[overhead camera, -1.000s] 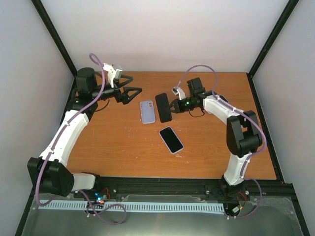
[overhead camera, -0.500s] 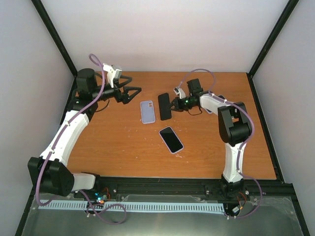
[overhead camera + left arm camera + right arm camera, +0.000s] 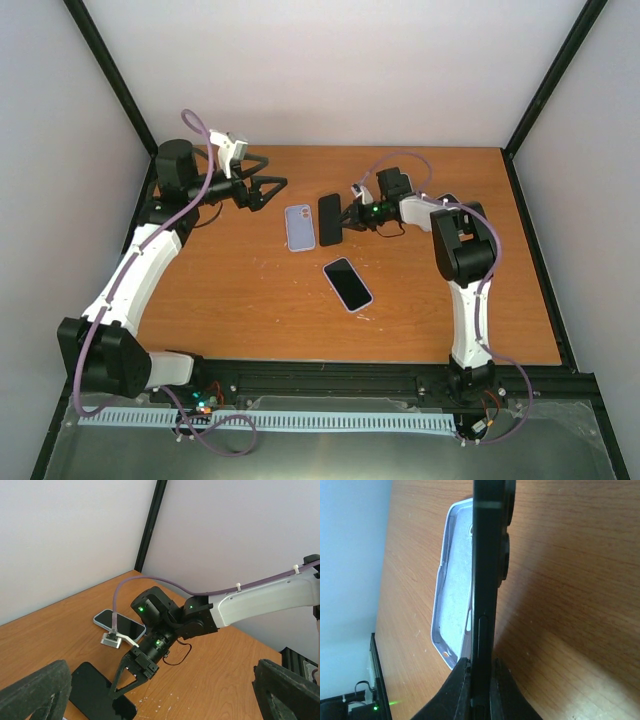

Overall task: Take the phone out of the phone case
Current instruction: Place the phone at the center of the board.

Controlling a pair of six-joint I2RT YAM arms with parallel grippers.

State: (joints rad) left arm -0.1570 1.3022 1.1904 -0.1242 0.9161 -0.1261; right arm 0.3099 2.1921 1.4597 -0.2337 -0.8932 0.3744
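Observation:
My right gripper is shut on a black phone and holds it by the middle of its long side, at a slant just above the table. In the right wrist view the phone shows edge-on between my fingers. An empty lavender phone case lies open side up right beside it, also in the right wrist view. My left gripper is open and empty, left of and behind the case. The left wrist view shows the held phone.
A second phone in a light case lies screen up nearer the front, also in the left wrist view. Black frame posts stand at the table's back corners. White walls close in the back and sides.
My right gripper has lowered the black phone toward the table and shifted it slightly left toward the case. The right arm's elbow folded in. The left arm has not moved.

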